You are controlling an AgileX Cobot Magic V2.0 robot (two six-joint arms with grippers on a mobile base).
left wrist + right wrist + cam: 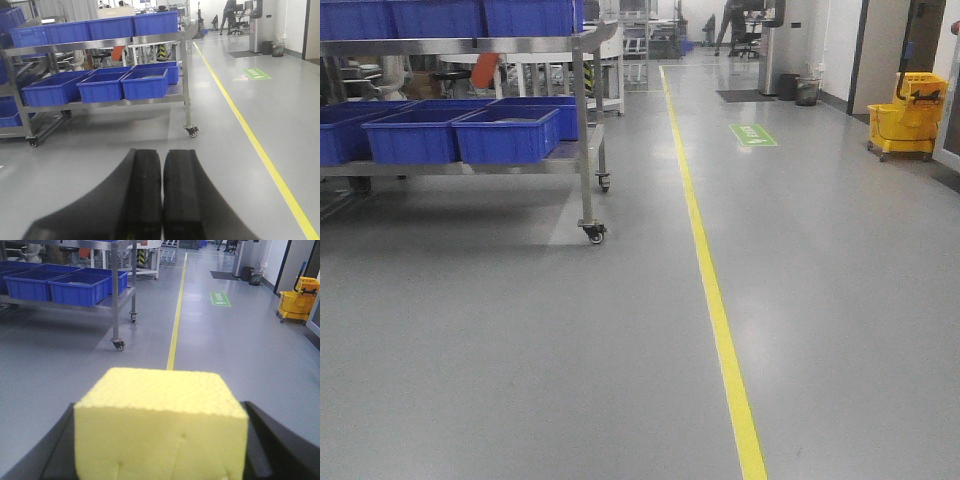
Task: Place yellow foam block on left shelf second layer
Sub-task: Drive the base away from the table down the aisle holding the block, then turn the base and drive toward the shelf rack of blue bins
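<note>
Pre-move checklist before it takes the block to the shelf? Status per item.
1. Grip on yellow foam block by right hand: ok, clamped between the fingers.
2. Spare left hand shut and empty: ok.
3. Reach to steel shelf: not ok, it stands off ahead-left.
4. Floor toward it free of obstacles: ok in these views.
5. Free spot on second layer: cannot tell; blue bins fill the visible layers.
</note>
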